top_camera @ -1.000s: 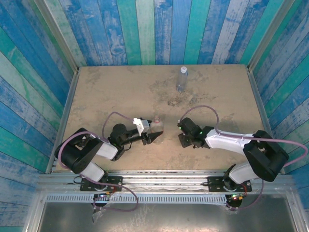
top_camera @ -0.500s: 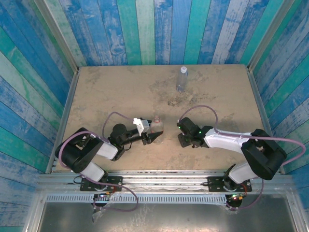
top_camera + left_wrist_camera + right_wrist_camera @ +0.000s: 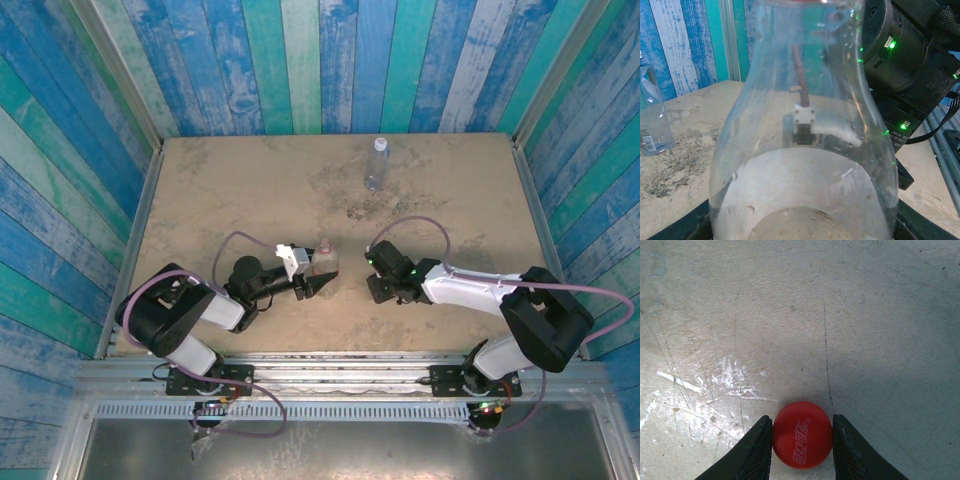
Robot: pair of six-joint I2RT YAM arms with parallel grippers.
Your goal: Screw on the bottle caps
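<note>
Red cap is sitting flat on the table, logo up, w/ the right gripper pinched in on it from both sides. The fingers look like they're touching the rim left & right, so I'd call that a grip, not a hover. Left gripper has a clear bottle clamped around its lower body. It looks upright, neck toward the top of the left wrist cam, but the mouth is cut off there so can't tell what state the threads are in. Other bottle stands on its own at the far side, well apart from both arms.

IMO the step here is getting the cap off the table & over to the held bottle. Tips:
- Lift straight up so it doesn't skid out of the pinch, bc it's tiny and the fingers only have the thin rim.
- Hold it level, open side down.
- Get it dead centre over the neck b4 lowering. Tilted = cross-thread.
- Left side should just hold firm. No extra squeeze, thin plastic prob buckles.
- Then turn w/ light downward pressure.
</note>
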